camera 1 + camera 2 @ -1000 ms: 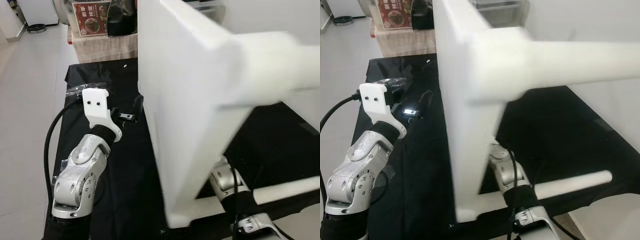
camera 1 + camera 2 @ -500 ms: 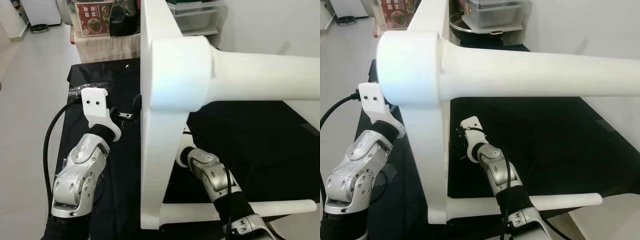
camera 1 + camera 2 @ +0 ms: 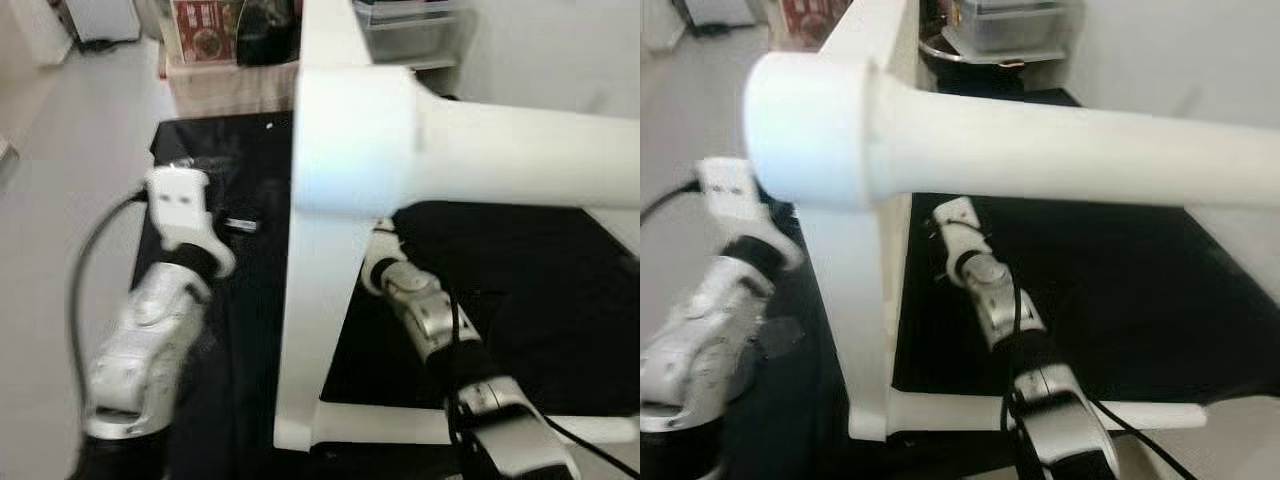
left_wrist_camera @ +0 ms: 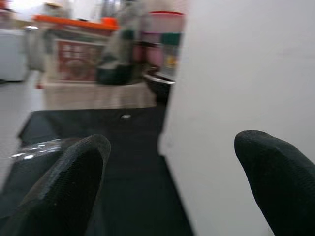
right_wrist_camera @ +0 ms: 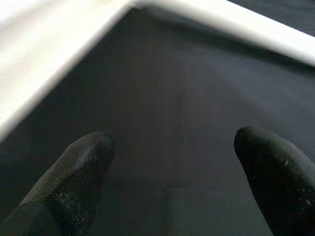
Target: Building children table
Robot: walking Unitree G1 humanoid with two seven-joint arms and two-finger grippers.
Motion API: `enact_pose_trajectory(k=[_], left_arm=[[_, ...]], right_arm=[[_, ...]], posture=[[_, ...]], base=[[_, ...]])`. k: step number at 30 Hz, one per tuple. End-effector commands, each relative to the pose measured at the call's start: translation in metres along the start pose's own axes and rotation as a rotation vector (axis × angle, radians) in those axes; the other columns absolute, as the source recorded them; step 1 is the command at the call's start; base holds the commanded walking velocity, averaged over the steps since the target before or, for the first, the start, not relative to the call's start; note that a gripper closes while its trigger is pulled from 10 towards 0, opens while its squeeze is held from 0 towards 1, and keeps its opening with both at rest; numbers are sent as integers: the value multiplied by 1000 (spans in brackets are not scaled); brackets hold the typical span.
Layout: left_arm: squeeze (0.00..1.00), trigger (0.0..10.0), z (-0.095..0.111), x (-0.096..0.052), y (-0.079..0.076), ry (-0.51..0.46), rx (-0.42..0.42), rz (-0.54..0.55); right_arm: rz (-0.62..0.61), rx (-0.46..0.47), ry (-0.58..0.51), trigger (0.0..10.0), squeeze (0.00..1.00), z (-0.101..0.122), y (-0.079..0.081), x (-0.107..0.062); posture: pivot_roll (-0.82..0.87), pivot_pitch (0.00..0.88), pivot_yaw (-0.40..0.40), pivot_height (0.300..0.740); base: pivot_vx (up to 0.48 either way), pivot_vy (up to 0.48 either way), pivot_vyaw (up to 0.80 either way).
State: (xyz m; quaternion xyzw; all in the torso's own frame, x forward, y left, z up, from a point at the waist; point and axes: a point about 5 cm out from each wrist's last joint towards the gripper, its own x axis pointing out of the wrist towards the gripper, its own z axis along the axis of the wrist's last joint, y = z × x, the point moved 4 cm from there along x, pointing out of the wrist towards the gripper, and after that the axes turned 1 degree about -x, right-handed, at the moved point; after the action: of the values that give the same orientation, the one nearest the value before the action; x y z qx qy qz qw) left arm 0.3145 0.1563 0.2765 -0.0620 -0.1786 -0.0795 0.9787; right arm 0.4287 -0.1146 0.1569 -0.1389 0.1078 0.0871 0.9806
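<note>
A white children's table lies on its side on a black cloth, its tabletop (image 3: 320, 300) standing upright. One round leg (image 3: 520, 155) juts right, close to the camera, and another leg (image 3: 1090, 410) lies along the near cloth edge. My left arm (image 3: 150, 330) reaches along the tabletop's outer face. The left gripper (image 4: 170, 191) is open beside the white panel (image 4: 246, 73), holding nothing. My right arm (image 3: 985, 290) stretches between the legs. The right gripper (image 5: 172, 189) is open above the cloth, near a corner of the white frame (image 5: 59, 59).
The black cloth (image 3: 520, 300) covers the work surface. A low stand with a red poster (image 3: 205, 20) and plastic containers (image 3: 1000, 25) sit at the back. Pale floor (image 3: 80, 120) runs along the left side, and a white wall stands on the right.
The table has swung from face-on to edge-on in view. The right arm has come out from behind it and reached farther between the legs. The picture has shifted and blurred.
</note>
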Motion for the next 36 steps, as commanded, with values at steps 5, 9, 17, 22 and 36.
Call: enact_pose_trajectory(k=[5,9,17,22,36], left_arm=[[0,10000,17,-24,31,-7,103,141],[0,10000,27,-35,43,-21,146,203],[0,10000,36,-74,63,23,239,343],[0,10000,34,-78,60,45,239,336],[0,10000,35,-66,53,70,233,281]], right_arm=[[-28,21,-58,10000,0,23,-3,8],[-15,35,-91,10000,0,37,1,10],[119,133,-266,10000,0,95,43,13],[197,222,-317,10000,0,111,65,10],[748,317,-547,10000,0,152,169,-36]], posture=[[326,238,-114,740],[345,259,-126,740],[426,345,-117,740],[448,347,-103,740],[433,287,-65,740]], base=[[0,0,0],[0,0,0],[0,0,0],[0,0,0],[0,0,0]])
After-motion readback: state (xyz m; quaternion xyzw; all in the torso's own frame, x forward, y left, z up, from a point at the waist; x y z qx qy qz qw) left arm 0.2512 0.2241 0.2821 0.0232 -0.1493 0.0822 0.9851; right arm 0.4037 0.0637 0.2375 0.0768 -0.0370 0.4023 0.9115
